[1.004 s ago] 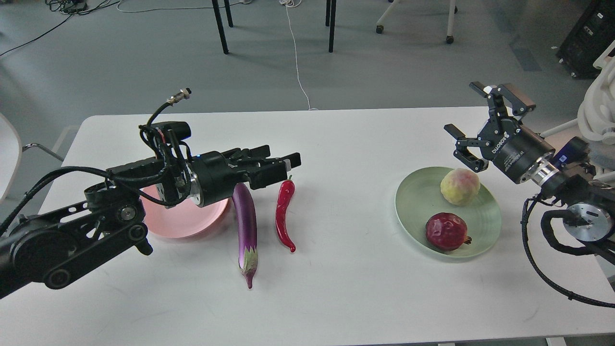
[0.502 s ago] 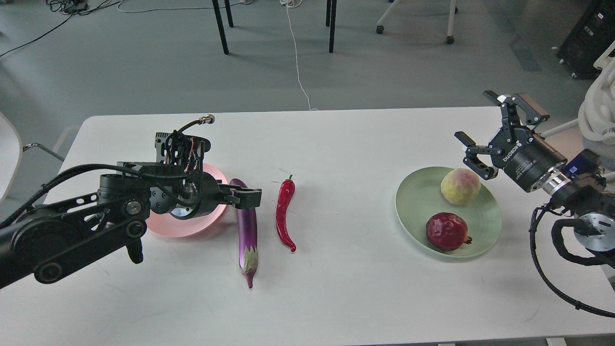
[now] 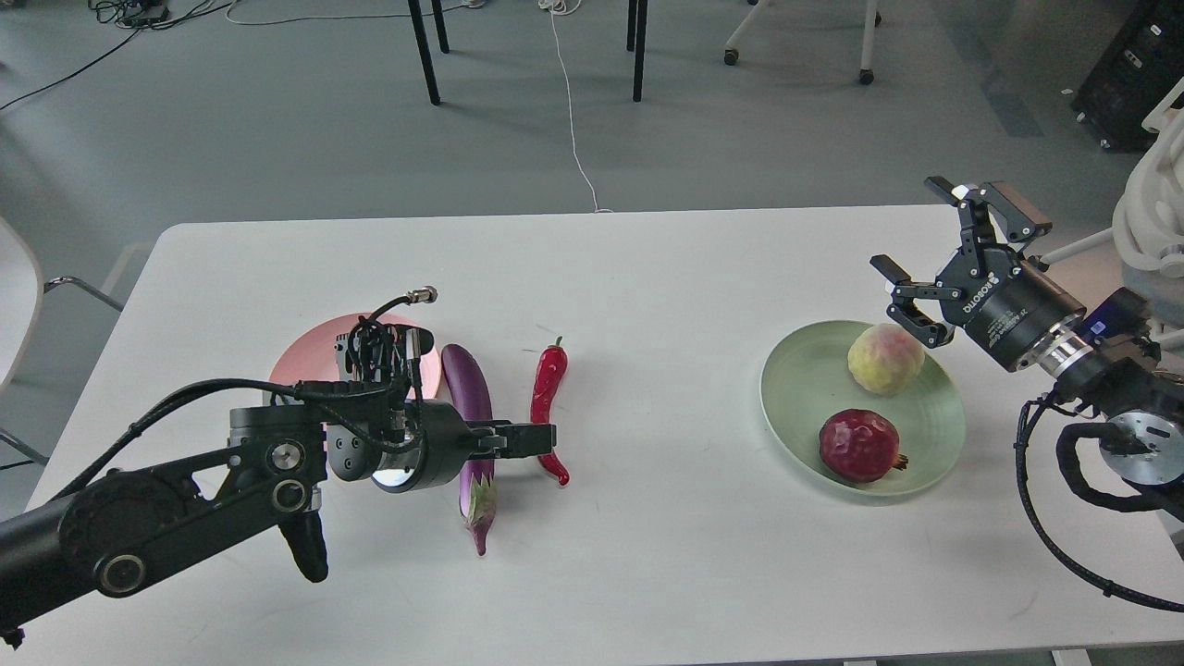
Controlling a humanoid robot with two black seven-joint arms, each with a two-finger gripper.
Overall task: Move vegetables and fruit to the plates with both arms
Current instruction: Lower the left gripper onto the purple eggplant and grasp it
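The purple eggplant (image 3: pixel 469 384) and the red chili pepper (image 3: pixel 548 381) lie side by side on the white table, just right of the pink plate (image 3: pixel 310 356), which holds nothing that I can see. My left gripper (image 3: pixel 535 438) lies low across the eggplant's lower half, its tip by the chili's lower end. Its fingers show as one dark bar. The peach (image 3: pixel 885 359) and pomegranate (image 3: pixel 860 446) sit on the pale green plate (image 3: pixel 803 393). My right gripper (image 3: pixel 911 229) is open and empty, above and behind the peach.
The white table (image 3: pixel 666 277) runs the width of the view, with its far edge near the top third. Black chair legs (image 3: pixel 424 55) and a white cable (image 3: pixel 572 111) are on the floor beyond. A white chair (image 3: pixel 14 296) stands at the left edge.
My left arm has dropped and pulled back toward me, so its gripper moved from over the eggplant's top end down across its lower half. My right gripper shifted only slightly.
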